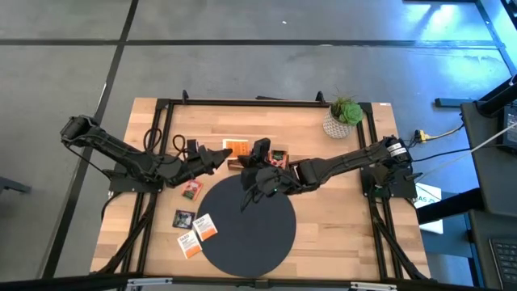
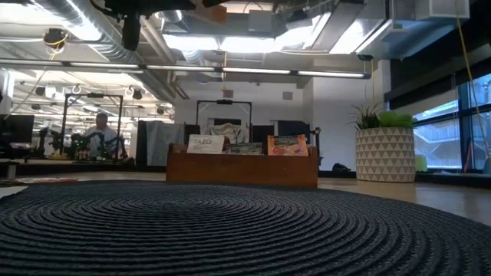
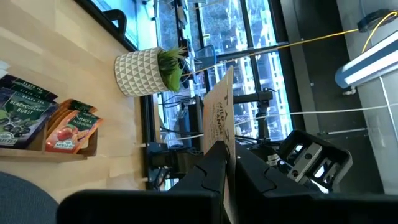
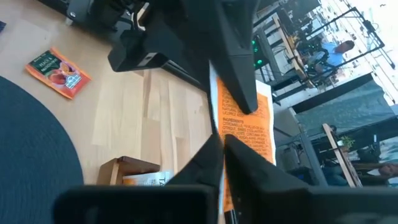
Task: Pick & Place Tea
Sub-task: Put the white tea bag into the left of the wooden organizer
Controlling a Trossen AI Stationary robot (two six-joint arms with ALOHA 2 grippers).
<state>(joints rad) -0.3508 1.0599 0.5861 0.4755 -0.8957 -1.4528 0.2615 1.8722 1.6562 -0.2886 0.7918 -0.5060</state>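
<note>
High view shows my wooden table (image 1: 339,218) on a grey floor, with a dark round mat (image 1: 246,230) near the front edge and a potted plant (image 1: 343,118) at the back right corner. Low view looks over the mat to the wooden tray (image 2: 242,167) with tea packets standing in it, and an office room behind, where a person (image 2: 100,134) sits far away.

Both my arms reach to the middle of the table, above the tray. My left pincer (image 3: 229,163) and my right pincer (image 4: 222,146) are pressed together on the same orange tea packet (image 4: 245,127), each on one edge, in the air.

More packets (image 1: 194,230) lie flat near the left edge of the mat, and one red packet (image 1: 191,190) lies closer to the left arm.
</note>
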